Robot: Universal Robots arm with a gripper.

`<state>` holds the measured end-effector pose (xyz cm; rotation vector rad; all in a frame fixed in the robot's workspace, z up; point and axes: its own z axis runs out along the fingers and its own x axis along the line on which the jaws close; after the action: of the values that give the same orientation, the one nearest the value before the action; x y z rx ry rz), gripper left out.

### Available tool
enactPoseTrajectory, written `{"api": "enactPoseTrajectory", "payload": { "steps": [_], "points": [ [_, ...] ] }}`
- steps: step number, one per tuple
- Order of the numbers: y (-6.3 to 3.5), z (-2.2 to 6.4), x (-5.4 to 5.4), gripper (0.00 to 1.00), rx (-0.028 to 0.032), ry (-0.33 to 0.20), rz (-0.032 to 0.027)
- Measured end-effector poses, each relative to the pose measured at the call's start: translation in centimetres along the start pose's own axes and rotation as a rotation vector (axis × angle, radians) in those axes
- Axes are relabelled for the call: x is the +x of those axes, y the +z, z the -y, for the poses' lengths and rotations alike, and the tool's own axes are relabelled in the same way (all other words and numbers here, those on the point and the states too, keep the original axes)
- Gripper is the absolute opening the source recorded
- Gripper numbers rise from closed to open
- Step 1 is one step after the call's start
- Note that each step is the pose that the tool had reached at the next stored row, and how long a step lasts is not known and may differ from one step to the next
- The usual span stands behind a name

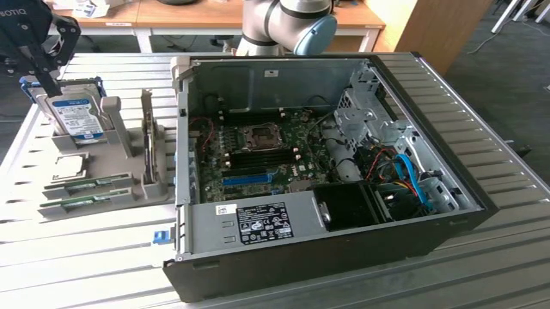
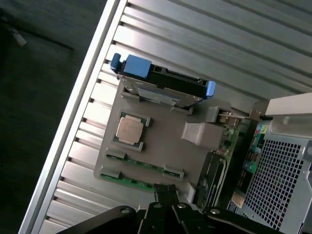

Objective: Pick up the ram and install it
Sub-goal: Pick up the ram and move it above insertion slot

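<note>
Empty, clenched gripper (image 1: pixel 49 74) hangs above the grey holder (image 1: pixel 113 168). Grasping the ram (image 1: pixel 86 186) cleanly likely needs squaring across its thin faces

Legible on the black gripper (image 1: pixel 45 72) above the bench's (image 1: pixel 503 138) far corner, at the exterior view's left: the letters "OTIQ", cut by the frame edge. Printed but too small to read: the blue-white label (image 1: pixel 76 117) on the hard drive (image 1: pixel 60 98) and the black label (image 1: pixel 265 223) on the computer case's (image 1: pixel 344 273) near wall.
</note>
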<state>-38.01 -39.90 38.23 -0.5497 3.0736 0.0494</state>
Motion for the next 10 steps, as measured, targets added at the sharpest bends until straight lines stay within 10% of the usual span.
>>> {"api": "enactPoseTrajectory", "payload": {
  "steps": [10],
  "points": [
    [0.01,0.0,0.0,0.11,-0.0044,-0.182,-0.005]
  ]
}}
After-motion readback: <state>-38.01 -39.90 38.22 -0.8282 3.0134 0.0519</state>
